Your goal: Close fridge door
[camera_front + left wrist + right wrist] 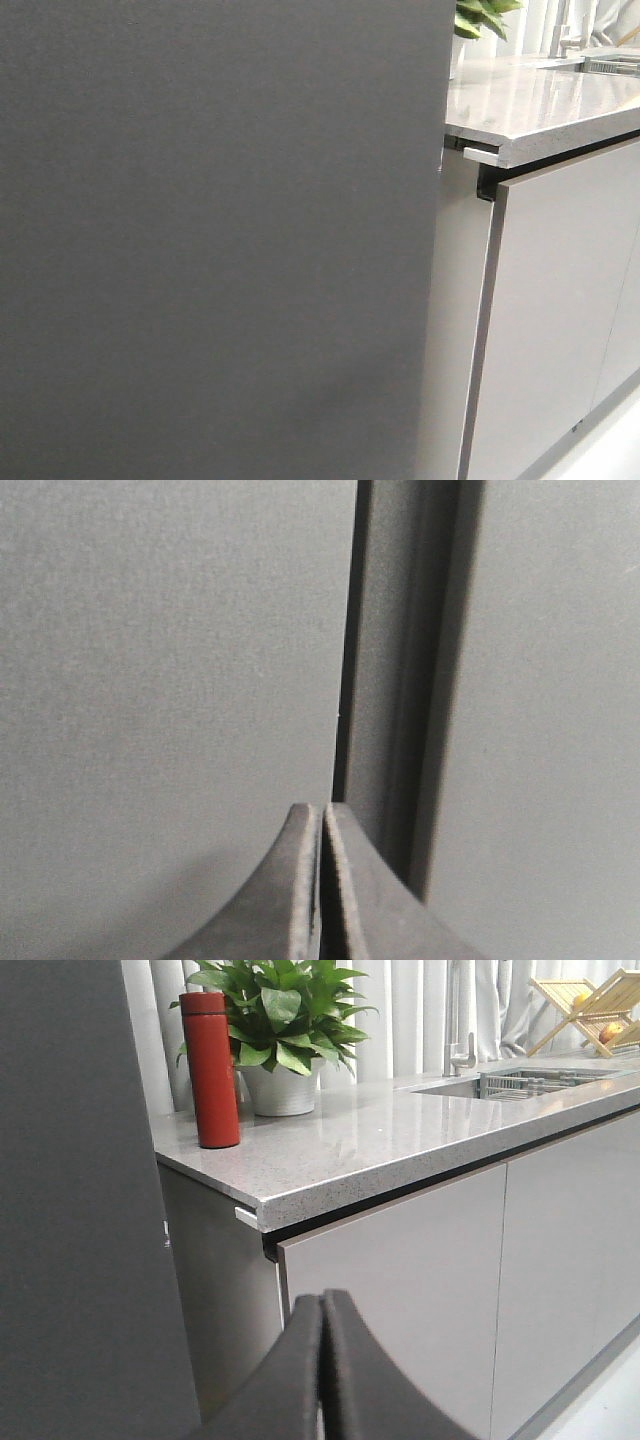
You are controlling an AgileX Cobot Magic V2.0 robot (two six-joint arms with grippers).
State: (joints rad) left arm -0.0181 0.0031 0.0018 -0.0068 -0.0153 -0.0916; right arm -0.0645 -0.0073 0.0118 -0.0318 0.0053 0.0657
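Note:
The fridge door (210, 240) is a flat matte dark grey panel that fills the left two thirds of the front view. Only its outer face shows; the inner lining is hidden. In the left wrist view the door (160, 660) sits close in front of my left gripper (322, 810), which is shut and empty, its tips by the door's edge and a dark vertical gap (400, 680). My right gripper (322, 1300) is shut and empty, off to the side of the door (70, 1210), in front of a cabinet front.
Light grey glossy cabinet fronts (550, 320) stand right of the door under a speckled grey countertop (530, 105). On the counter are a red bottle (211, 1070), a potted plant (280, 1020), a sink (520, 1082) and a wooden rack (590, 1005).

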